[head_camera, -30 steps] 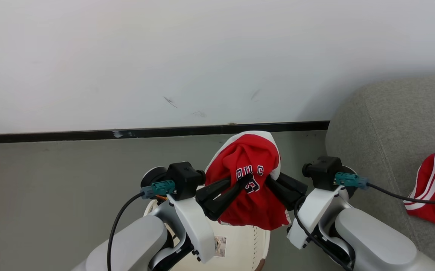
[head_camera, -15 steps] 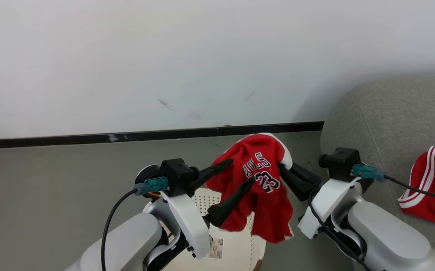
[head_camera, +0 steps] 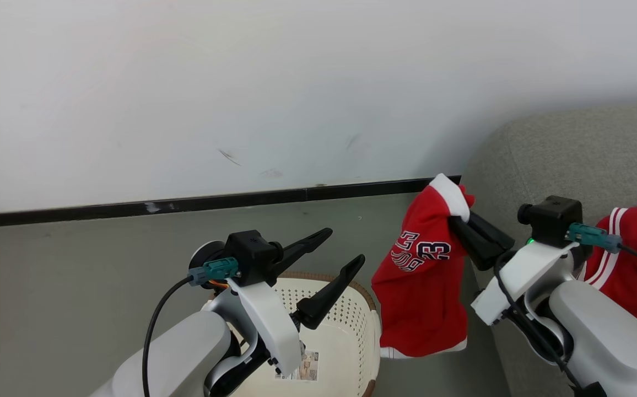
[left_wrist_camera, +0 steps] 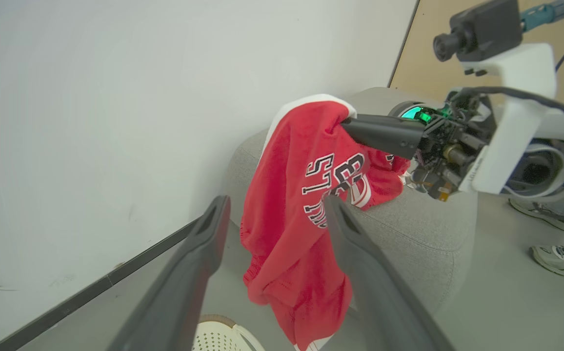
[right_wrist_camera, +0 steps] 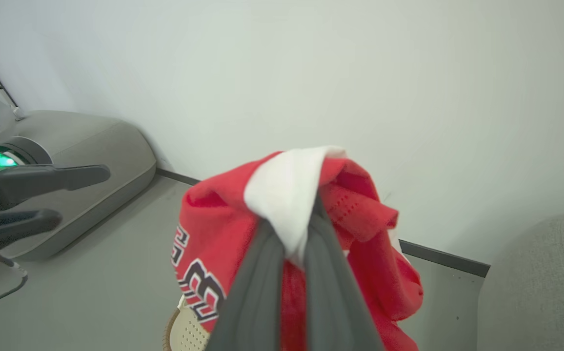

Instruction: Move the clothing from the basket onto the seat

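Jersey: hangs with its long axis vertical from the right gripper, which is clamped on the white trim, between basket and sofa; the sofa lies just to that gripper's right, so the right arm is nearer. Left gripper: spread wide, empty, above the basket. The right wrist view gives the pinch on the trim; the head view gives a second garment on the sofa.

Red clothing in right pincer
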Motion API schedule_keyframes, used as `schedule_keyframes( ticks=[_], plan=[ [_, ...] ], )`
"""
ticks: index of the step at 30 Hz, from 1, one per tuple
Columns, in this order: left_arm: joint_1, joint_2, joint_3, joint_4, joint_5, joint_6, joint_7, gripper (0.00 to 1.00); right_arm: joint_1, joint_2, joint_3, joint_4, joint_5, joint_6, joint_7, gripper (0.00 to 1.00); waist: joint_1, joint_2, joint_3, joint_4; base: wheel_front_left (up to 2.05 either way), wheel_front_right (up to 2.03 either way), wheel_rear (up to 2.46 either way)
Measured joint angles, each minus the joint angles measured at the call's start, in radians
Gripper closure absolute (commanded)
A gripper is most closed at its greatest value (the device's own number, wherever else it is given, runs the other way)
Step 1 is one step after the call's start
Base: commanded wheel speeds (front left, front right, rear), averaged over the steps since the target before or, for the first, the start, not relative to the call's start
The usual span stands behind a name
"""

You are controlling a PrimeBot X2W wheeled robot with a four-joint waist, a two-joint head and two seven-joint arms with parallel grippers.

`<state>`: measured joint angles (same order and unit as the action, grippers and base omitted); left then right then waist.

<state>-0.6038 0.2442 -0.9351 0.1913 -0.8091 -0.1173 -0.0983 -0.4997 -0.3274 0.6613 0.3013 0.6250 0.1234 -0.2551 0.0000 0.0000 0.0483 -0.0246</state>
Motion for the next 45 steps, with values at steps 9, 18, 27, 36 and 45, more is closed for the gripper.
schedule_keyframes(
  ticks=[9, 18, 27, 36, 45],
  plan=[
    [0.000, -0.009, -0.012, -0.001, 0.000, -0.001, -0.006, 0.00, 0.050, -0.034, -0.146, -0.036, -0.022, 0.000, 0.000, 1.00, 0.0000, 0.0000, -0.004, -0.037, 0.00, 0.00, 0.00],
    [0.001, -0.007, -0.019, -0.004, 0.000, -0.001, -0.018, 0.00, 0.114, -0.052, -0.252, -0.080, -0.055, 0.000, 0.000, 1.00, 0.0000, 0.0000, -0.008, -0.089, 0.00, 0.00, 0.00],
    [0.001, 0.005, -0.032, -0.005, 0.002, -0.001, -0.026, 0.00, 0.168, -0.049, -0.313, -0.134, -0.074, 0.000, 0.000, 1.00, 0.0000, 0.0000, -0.006, -0.150, 0.00, 0.00, 0.00],
    [0.002, 0.008, -0.035, -0.007, 0.002, -0.001, -0.027, 0.00, 0.217, -0.032, -0.349, -0.178, -0.098, 0.000, 0.000, 1.00, 0.0000, 0.0000, 0.001, -0.219, 0.00, 0.00, 0.00],
    [0.003, 0.018, -0.035, -0.011, 0.002, -0.001, -0.035, 0.00, 0.230, -0.025, -0.360, -0.209, -0.114, 0.000, 0.000, 1.00, 0.0000, 0.0000, 0.010, -0.276, 0.00, 0.00, 0.00]
  ],
)
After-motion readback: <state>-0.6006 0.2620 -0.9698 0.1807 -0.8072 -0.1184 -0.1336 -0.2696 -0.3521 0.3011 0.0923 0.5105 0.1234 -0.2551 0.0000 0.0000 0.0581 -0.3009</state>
